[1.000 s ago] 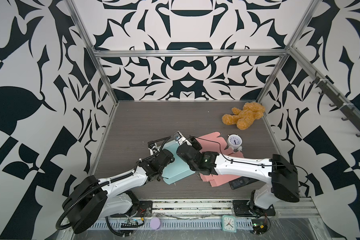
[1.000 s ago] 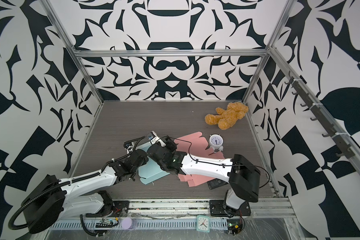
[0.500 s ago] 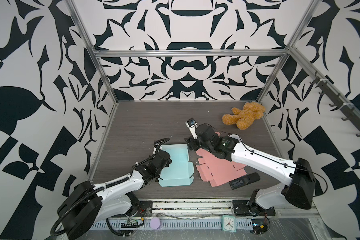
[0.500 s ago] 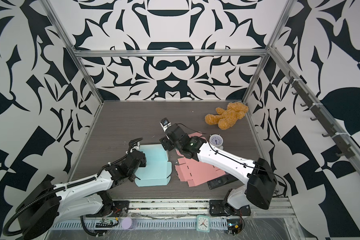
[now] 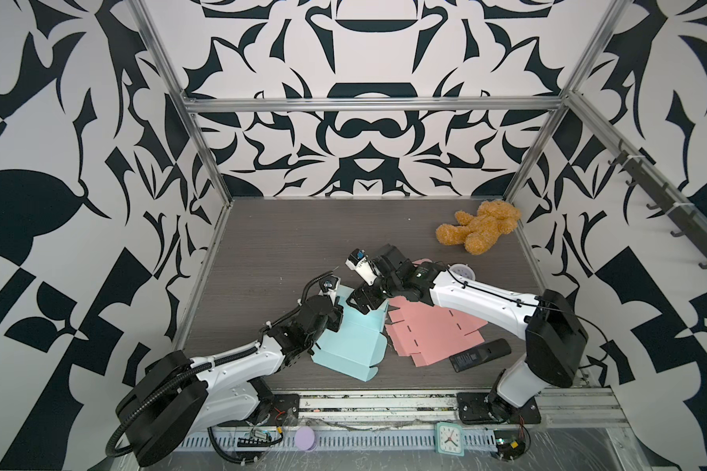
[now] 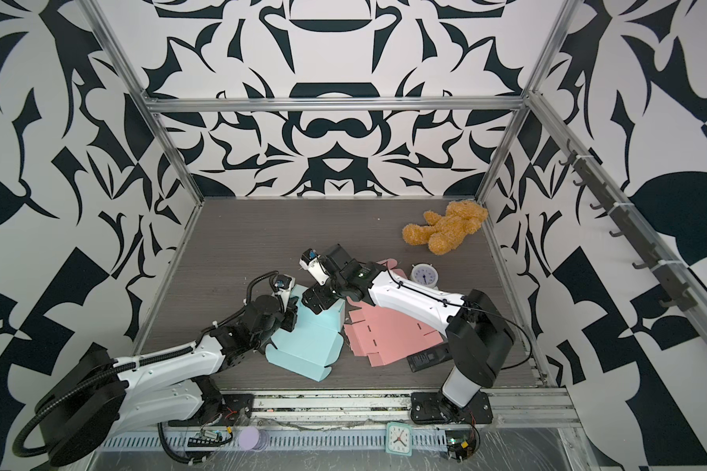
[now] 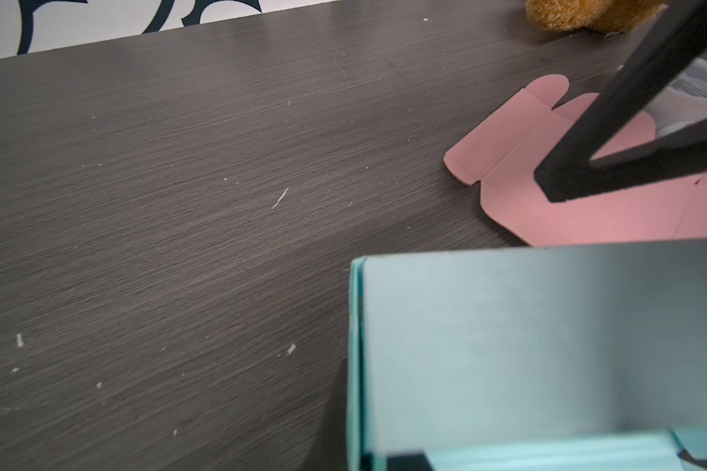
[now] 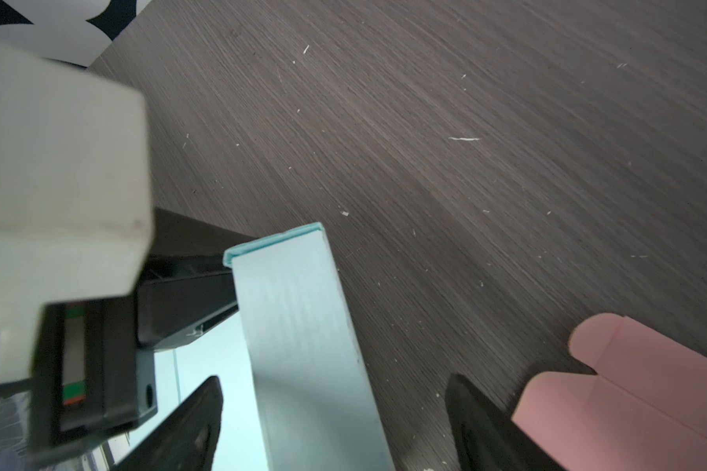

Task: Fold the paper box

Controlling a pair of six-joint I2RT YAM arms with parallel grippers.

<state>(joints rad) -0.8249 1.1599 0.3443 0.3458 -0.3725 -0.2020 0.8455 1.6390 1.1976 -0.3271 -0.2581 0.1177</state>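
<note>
Box [image 5: 352, 346] long axis far-to-near, near end leftward

Dark wood table [image 5: 286, 244]: teal box [image 5: 352, 346], pink blank [image 5: 433, 330], teddy [image 5: 480, 226], remote [image 5: 480, 354], clock [image 6: 424, 277].

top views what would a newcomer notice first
The half-folded light blue paper box at front centre, where the left gripper pinches it and the open right gripper straddles a raised wall. Then the flat pink cardboard sheet beside it and the brown teddy bear at the back right.
</note>
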